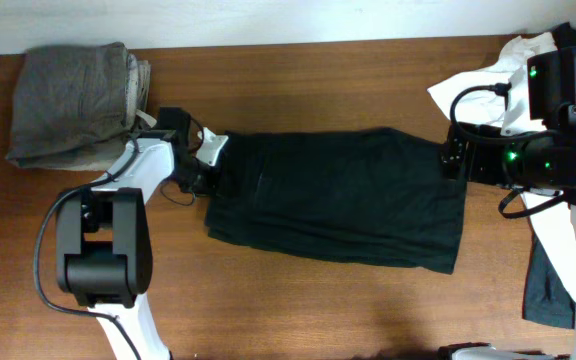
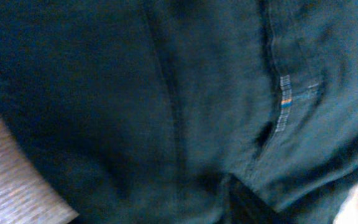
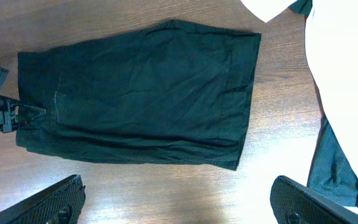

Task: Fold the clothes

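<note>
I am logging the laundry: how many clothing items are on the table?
4: a folded grey garment top left, a black garment spread in the centre, and a white garment and a dark garment piled at the right edge. That pile may hide more.

Shorts centre; folded pile far left; unfolded heap far right

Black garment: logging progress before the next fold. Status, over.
Black garment lying flat. Left hand at its left edge, grip unclear. Right hand open, high above the table. Nothing lying on it.
</note>
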